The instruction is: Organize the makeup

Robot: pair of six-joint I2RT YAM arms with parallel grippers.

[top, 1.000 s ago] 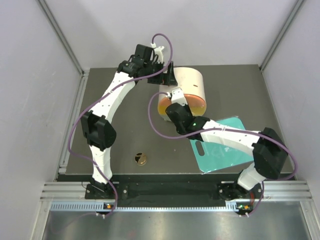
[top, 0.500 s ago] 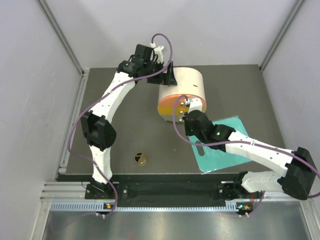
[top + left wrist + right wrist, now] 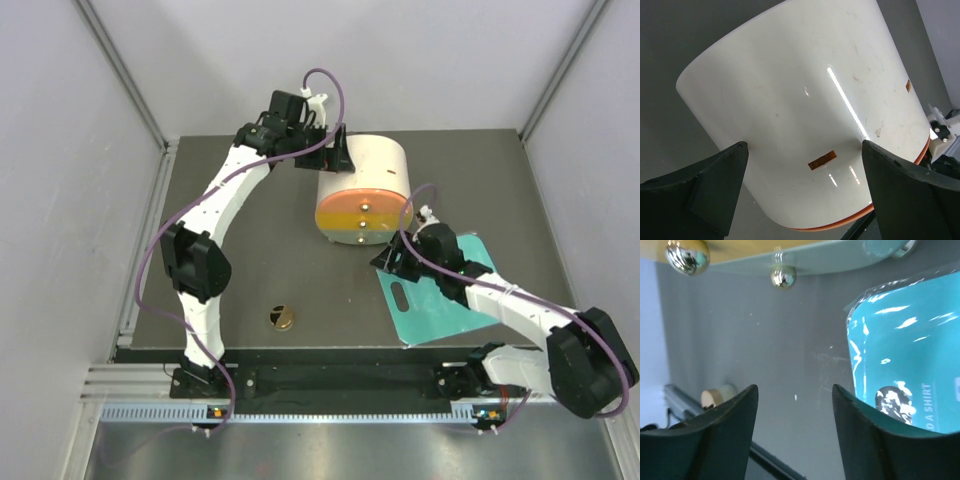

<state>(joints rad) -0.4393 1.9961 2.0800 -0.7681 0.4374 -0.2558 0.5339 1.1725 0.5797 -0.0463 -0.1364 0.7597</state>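
Dark grey and walled in by pale panels, the surface (image 3: 250, 260) is showing only one piece of makeup: the round gold-rimmed compact (image 3: 281, 318). It is lying by itself close to the near edge, left of the middle, well apart from everything else. No tubes or other small cosmetics are showing in any view. Further right, the right gripper (image 3: 794, 388) is hovering low with its fingers spread and nothing between them. It is sitting just beside the far left corner of the teal board (image 3: 450, 300) and just in front of the orange end of the cream box (image 3: 372, 165), which is standing upright on its feet toward the far edge. The left gripper (image 3: 803, 144) is standing spread wide at the box's top left; whether its fingers are pressing the wall I cannot tell. Judging by this, the organizing is looking unfinished: the compact is waiting to be gathered, and where the other makeup is sitting cannot be told.
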